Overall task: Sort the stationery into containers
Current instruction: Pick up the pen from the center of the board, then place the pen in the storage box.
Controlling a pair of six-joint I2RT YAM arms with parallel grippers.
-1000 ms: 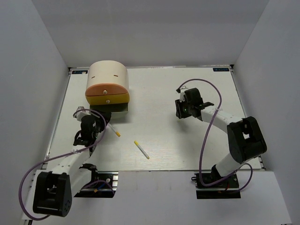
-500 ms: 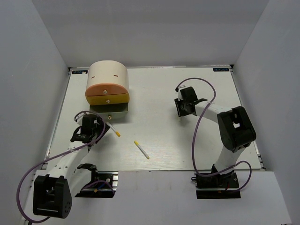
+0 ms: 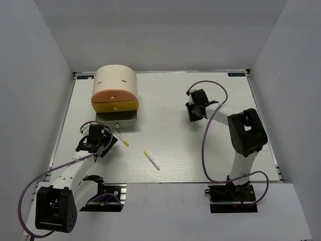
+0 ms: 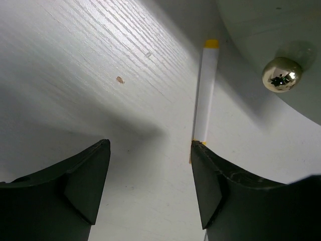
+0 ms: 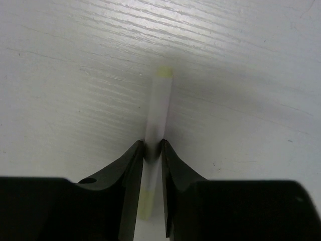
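My left gripper (image 3: 99, 134) is open and low over the table (image 3: 210, 150), in front of the beige half-cylinder cabinet (image 3: 114, 80) with its orange drawer (image 3: 114, 95) and yellow drawer (image 3: 115, 105). In the left wrist view a thin white pen with yellow tips (image 4: 205, 90) lies just off my right finger (image 4: 215, 186), not between the jaws; it also shows in the top view (image 3: 122, 139). A second white pen (image 3: 151, 160) lies at mid-table. My right gripper (image 5: 153, 150) is shut on a third white pen (image 5: 159, 108) down at the table surface.
The cabinet's bottom grey drawer (image 3: 120, 116) stands pulled out, its round metal knob (image 4: 282, 74) close to the pen near my left gripper. White walls enclose the table on three sides. The right arm's purple cable (image 3: 208, 85) loops above its wrist.
My right gripper has moved a little farther back and left, its arm folding in. My left gripper has shifted slightly nearer and is still moving slowly. The loose pens have not moved.
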